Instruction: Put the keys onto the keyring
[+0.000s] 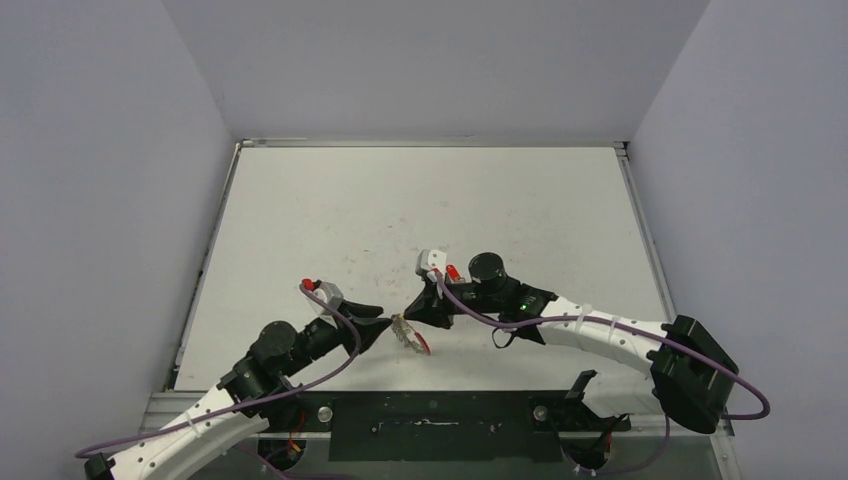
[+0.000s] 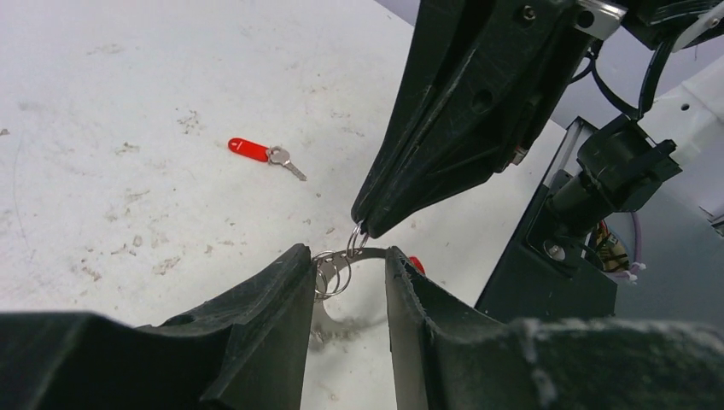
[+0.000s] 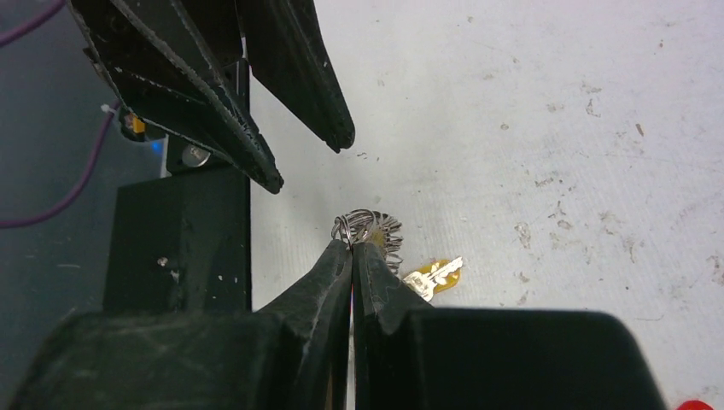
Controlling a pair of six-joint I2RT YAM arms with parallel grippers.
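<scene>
The keyring (image 1: 410, 336) hangs low over the table's near middle, between the two gripper tips. My right gripper (image 3: 352, 243) is shut on a small wire loop of the keyring (image 3: 378, 227). The yellow key (image 3: 435, 275) shows just beside the coil, partly hidden by my right finger. In the left wrist view the keyring (image 2: 335, 273) sits between the spread fingers of my left gripper (image 2: 346, 252), whose jaws stand apart. The right gripper (image 2: 364, 229) pinches the keyring from the right. The red key (image 2: 256, 151) lies alone on the table farther off.
A black base plate (image 1: 430, 420) runs along the table's near edge, close under both grippers. Grey walls close in the table on the left, right and far sides. The tabletop (image 1: 420, 200) is scuffed white.
</scene>
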